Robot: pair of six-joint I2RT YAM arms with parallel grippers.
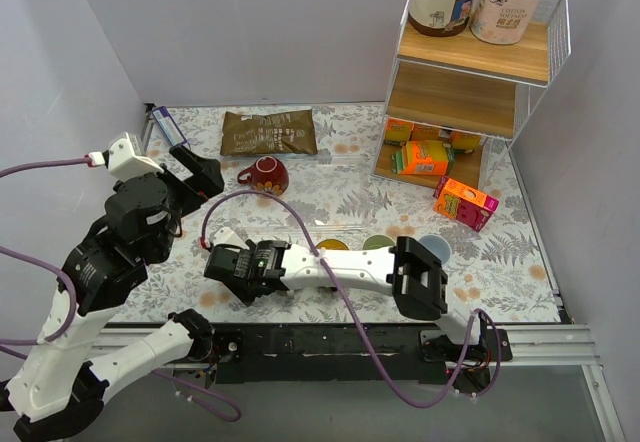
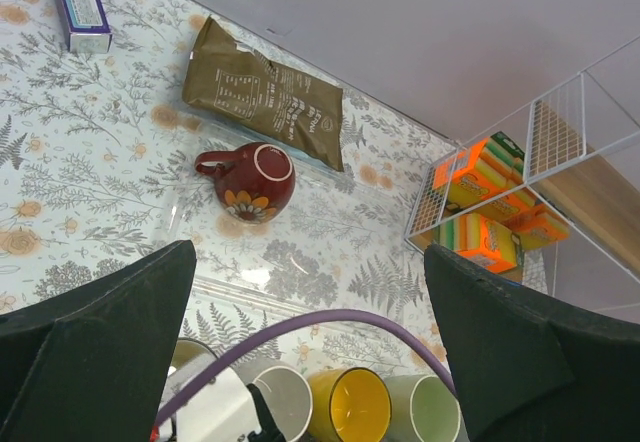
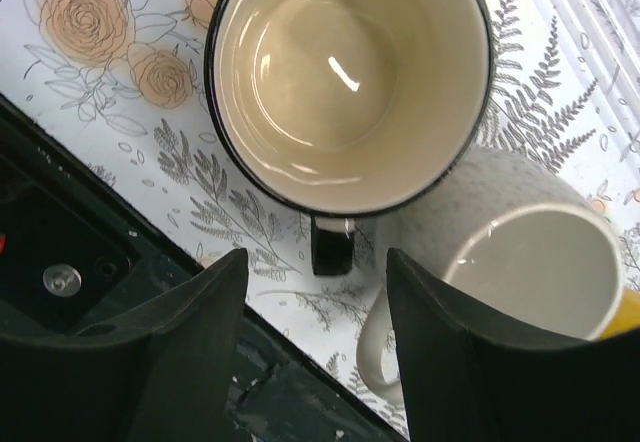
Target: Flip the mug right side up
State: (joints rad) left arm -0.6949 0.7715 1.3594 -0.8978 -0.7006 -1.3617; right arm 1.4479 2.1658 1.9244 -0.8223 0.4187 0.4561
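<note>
The dark red mug (image 1: 266, 173) with a flower print stands upside down toward the back of the table, left of centre, base up, handle pointing left. It also shows in the left wrist view (image 2: 254, 178). My left gripper (image 1: 200, 171) is open and empty, raised near and left of the mug; in its wrist view (image 2: 310, 252) the mug lies well ahead of the fingers. My right gripper (image 1: 222, 263) is open and empty at the near left, hovering over an upright cream mug (image 3: 350, 82) with a black rim, its jaws (image 3: 317, 262) on either side of that mug's black handle.
Upright white (image 2: 283, 390), yellow (image 2: 360, 407) and green (image 2: 432, 414) mugs stand in a row at the front. A brown pouch (image 1: 268, 132) lies behind the red mug. A wire shelf (image 1: 470, 82) with boxes stands at the back right. An orange carton (image 1: 465, 203) lies beside it. A blue box (image 2: 78, 2) lies far left.
</note>
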